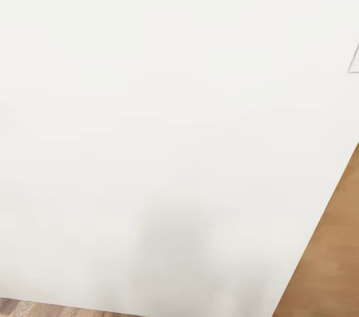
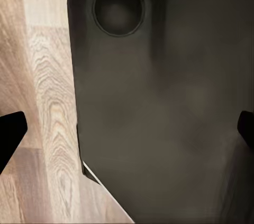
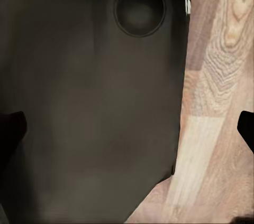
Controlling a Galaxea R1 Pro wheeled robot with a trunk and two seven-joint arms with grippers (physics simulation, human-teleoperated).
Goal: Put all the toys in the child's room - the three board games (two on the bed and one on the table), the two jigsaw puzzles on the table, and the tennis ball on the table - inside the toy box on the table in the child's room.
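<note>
A plain white wall [image 1: 164, 122] of the room stands close in front of me in the head view. The toys, the toy box, the table and the bed are out of view. In the left wrist view my left gripper [image 2: 128, 131] is open, its dark fingertips [image 2: 10, 134] far apart with nothing between them, over my dark base [image 2: 159, 108] and the wood-plank floor [image 2: 47, 86]. My right gripper [image 3: 128, 129] is likewise open and holds nothing, above the same dark base [image 3: 90, 102] and floor [image 3: 217, 76].
The wall ends at a slanted edge at the right, where an orange-brown wooden surface [image 1: 339, 247] shows. A thin strip of plank floor [image 1: 30, 307] runs along the wall's foot. A small pale grey-edged shape [image 1: 355, 60] sits at the right border.
</note>
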